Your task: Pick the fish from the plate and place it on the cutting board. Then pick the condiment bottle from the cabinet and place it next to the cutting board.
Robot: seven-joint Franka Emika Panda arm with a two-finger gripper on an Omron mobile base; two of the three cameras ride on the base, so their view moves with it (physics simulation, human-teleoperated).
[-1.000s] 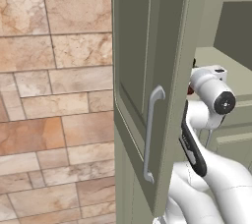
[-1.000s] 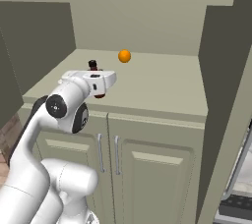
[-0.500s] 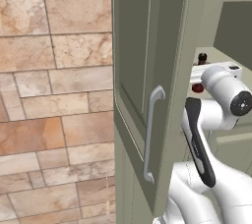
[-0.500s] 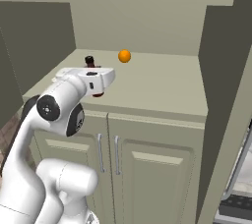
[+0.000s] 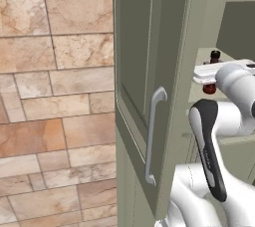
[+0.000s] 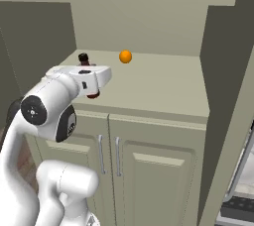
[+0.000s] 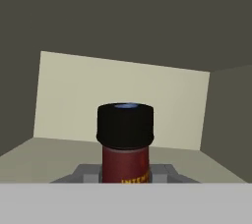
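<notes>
moved: arm swung right, bottle lifted with it | jaws: clenched on condiment bottle point(image 7: 125, 149), upright, 12 o'clock in hand view | bottle above cabinet point(image 6: 149, 84) shelf, orange ball point(image 6: 125, 56) at 1 o'clock | next: likely withdraw clear of door point(image 5: 149, 71)

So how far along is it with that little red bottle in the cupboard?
Done so far, by the look of it: the gripper has closed around the condiment bottle, its fingers either side of the red body. In hand: the bottle sits in the cabinet recess, near a small orange ball. Left: carrying it out and setting it beside the cutting board. The fish step can't be judged here.
</notes>
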